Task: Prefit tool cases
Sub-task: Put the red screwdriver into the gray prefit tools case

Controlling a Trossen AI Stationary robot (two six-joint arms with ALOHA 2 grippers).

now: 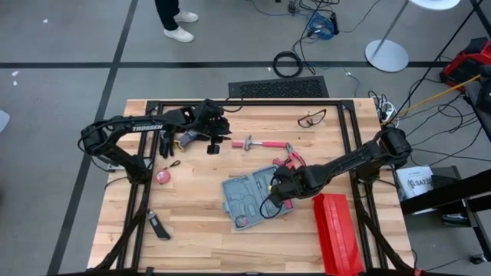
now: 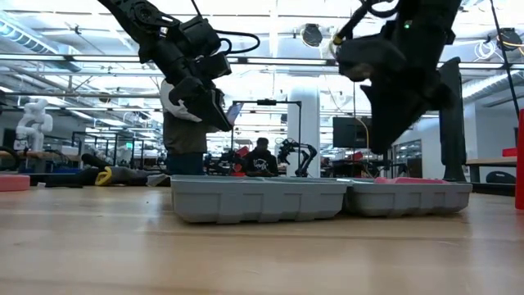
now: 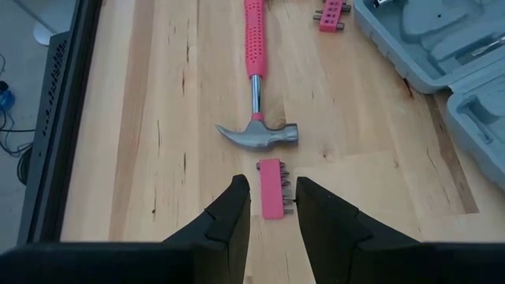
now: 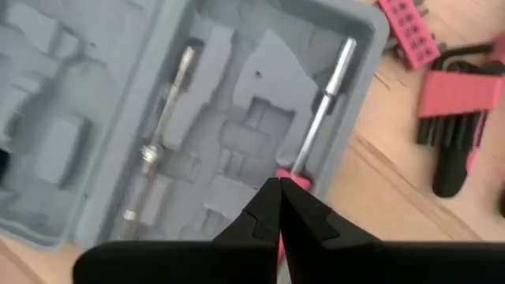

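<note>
Tool case [image 1: 249, 198] lies open and flat on the wooden table [image 1: 192, 245], roughly mid-table, grey moulded slots facing up; in the low view it shows as two shallow grey trays [image 2: 319, 199] side by side. Right gripper [image 4: 278, 207] sits over the case's edge, jaws clenched tight together, nothing between them. Just past its tips lies a screwdriver [image 4: 319, 110] with a metal shaft and pink handle, resting in the case; the handle end is right at the closed tips, touching or not cannot tell. A second thin metal driver [image 4: 162, 126] lies in a slot a little to one side of the jaws. Beyond the case rim, pink hex-key set [image 4: 454, 118] and pink bit strip [image 4: 406, 31] on bare wood. Left gripper [image 3: 272, 197] hangs above the table well apart from the case, jaws parted, released, gripping nothing. A pink bit holder [image 3: 273, 188] lies on the table directly between and below its fingertips. Just ahead of the jaws, a hammer [image 3: 254, 87] with pink handle, steel head nearest the bit holder. Red ribbed box [image 1: 337, 234] beside the case.
</note>
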